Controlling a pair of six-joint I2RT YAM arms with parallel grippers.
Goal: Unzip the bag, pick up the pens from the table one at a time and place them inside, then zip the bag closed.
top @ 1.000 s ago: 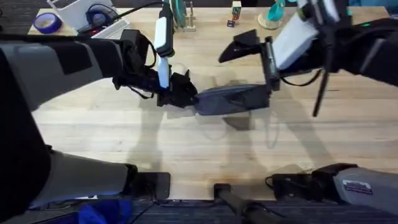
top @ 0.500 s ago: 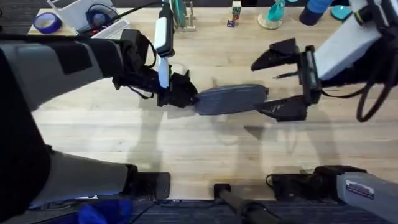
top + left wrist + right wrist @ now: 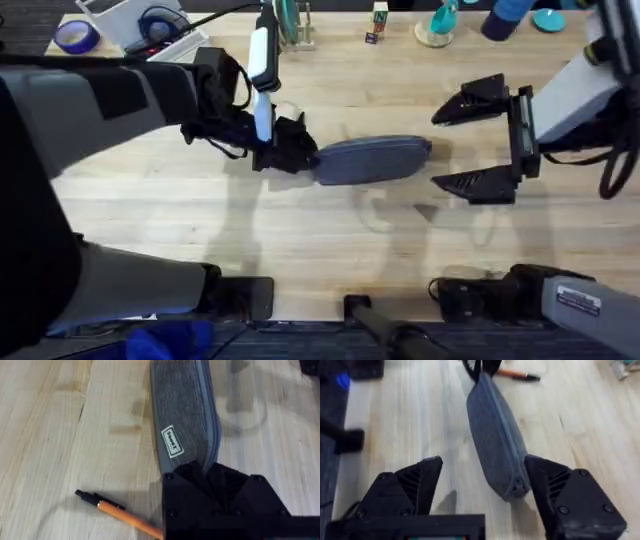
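The grey-blue bag point(image 3: 372, 160) lies lengthwise in the middle of the table point(image 3: 300, 230), its zipper line running shut along the top point(image 3: 497, 435). My left gripper point(image 3: 292, 150) is shut on the bag's left end point(image 3: 207, 472). My right gripper point(image 3: 440, 150) stands open a short way off the bag's right end, the fingers point(image 3: 415, 485) apart on either side of that end without touching it. An orange pen with a black end point(image 3: 117, 512) lies on the wood beside the left gripper, also visible past the bag point(image 3: 517, 375).
Along the far edge sit a blue tape roll point(image 3: 75, 37), a white box with a cable point(image 3: 140, 20), a small block point(image 3: 378, 15) and teal and blue items point(image 3: 440, 22). Bare wood stretches in front of the bag.
The right gripper has drawn back to the right, open. The bag lies as before. The left gripper has stayed put.
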